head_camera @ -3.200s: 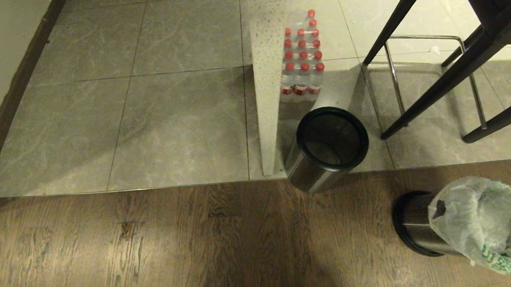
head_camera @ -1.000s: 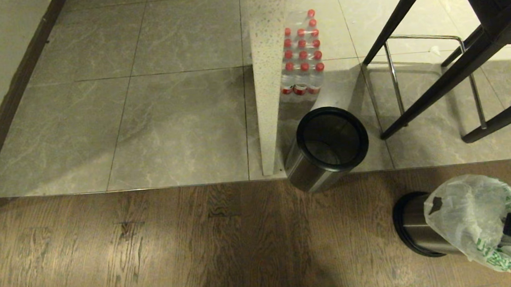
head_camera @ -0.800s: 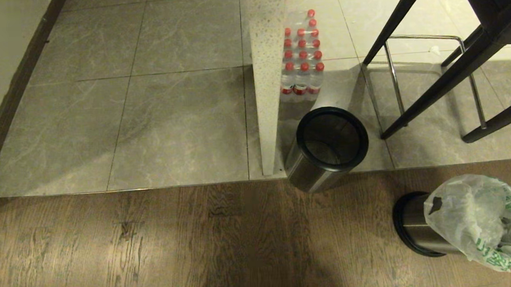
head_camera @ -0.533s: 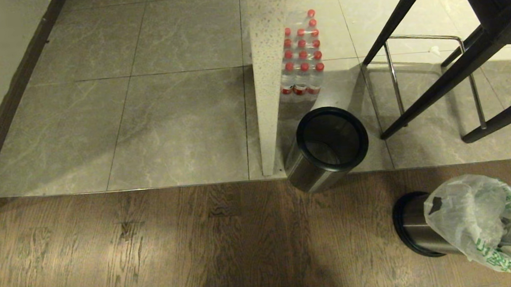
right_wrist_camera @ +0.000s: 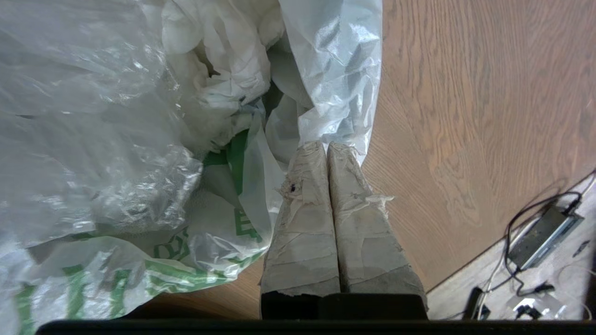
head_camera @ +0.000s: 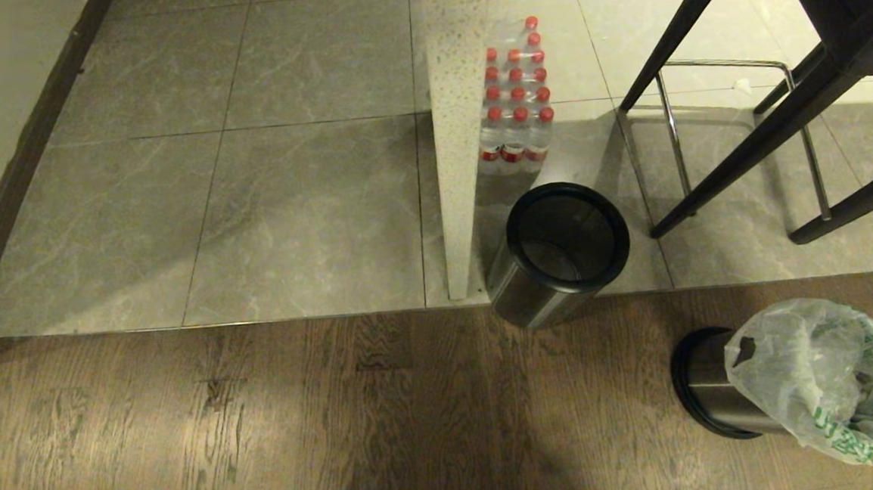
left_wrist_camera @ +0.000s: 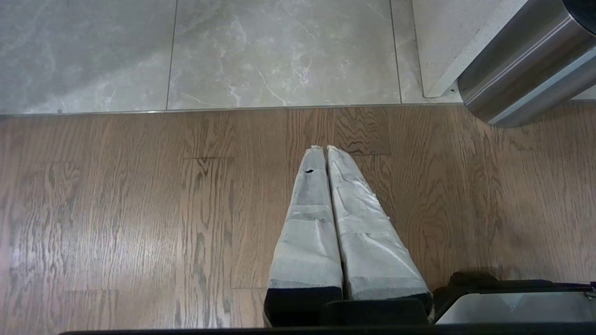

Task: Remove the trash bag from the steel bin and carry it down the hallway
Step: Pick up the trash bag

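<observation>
The trash bag [head_camera: 816, 373], crinkled translucent white with green print, bulges out of the steel bin [head_camera: 707, 387] standing on the wood floor [head_camera: 266, 430] at the robot's right. The right pincer [right_wrist_camera: 326, 148] is fully closed with a fold of the bag's edge caught at its tips. The left pincer [left_wrist_camera: 324, 149] hangs closed and empty above the wood floor. A 2nd steel bin [head_camera: 558, 249] stands bare beside a pack of water bottles [head_camera: 515, 100].
</observation>
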`<state>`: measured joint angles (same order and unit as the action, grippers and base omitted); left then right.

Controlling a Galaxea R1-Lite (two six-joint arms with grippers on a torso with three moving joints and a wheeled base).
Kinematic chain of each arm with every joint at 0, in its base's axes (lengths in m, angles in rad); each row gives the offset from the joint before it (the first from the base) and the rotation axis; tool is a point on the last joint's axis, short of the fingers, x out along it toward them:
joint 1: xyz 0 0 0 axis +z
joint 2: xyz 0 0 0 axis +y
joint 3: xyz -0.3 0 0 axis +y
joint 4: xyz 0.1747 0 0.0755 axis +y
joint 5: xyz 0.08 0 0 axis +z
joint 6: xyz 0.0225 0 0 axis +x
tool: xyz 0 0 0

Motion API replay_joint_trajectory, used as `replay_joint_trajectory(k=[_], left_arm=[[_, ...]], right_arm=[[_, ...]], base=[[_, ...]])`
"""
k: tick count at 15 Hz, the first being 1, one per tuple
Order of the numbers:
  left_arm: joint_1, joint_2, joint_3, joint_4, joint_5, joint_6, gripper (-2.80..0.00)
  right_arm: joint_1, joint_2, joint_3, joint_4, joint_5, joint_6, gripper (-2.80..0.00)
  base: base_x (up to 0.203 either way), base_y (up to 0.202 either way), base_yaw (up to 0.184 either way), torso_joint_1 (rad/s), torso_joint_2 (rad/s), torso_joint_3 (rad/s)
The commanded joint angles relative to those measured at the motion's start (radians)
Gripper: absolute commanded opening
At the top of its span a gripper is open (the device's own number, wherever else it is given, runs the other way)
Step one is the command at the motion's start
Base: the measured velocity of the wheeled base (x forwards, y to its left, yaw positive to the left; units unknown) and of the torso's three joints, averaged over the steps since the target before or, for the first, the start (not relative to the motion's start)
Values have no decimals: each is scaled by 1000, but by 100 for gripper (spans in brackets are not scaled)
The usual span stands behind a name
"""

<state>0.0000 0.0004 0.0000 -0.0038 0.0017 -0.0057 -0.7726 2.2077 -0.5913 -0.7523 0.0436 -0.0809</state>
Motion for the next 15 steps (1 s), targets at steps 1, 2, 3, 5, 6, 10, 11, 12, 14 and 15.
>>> replay_joint_trajectory(k=[1,2,3,5,6,10,11,12,14,15], left_arm=[[0,1,1,-1,0,0,-280],[0,1,1,-1,0,0,-280],[0,1,0,-1,1,0,-280],[1,1,2,-1,0,0,-280],[0,1,0,-1,0,0,-280],[0,1,0,-1,0,0,-280],[0,1,0,-1,0,0,-280],[0,1,0,-1,0,0,-280],[1,1,0,-1,0,0,-280],[0,1,0,-1,0,0,-280]], right_arm=[[-1,13,-1,-5,2,-2,-280],[2,24,-1,-9,0,-2,-280],[4,42,-1,-17,0,-2,-280],[8,82,-19,-53,-6,-2,-280],[13,101,-33,-61,-17,-2,-280],[50,180,-99,-104,-33,24,-280],[66,201,-109,-116,-33,39,-280],[89,214,-122,-121,-33,70,-280],[134,227,-140,-143,-33,146,-280],[155,228,-144,-163,-33,179,-280]], base=[[0,0,0,0,0,0],[0,0,0,0,0,0],[0,0,0,0,0,0],[0,0,0,0,0,0],[0,0,0,0,0,0],[0,0,0,0,0,0],[0,0,0,0,0,0],[0,0,0,0,0,0],[0,0,0,0,0,0],[0,0,0,0,0,0]])
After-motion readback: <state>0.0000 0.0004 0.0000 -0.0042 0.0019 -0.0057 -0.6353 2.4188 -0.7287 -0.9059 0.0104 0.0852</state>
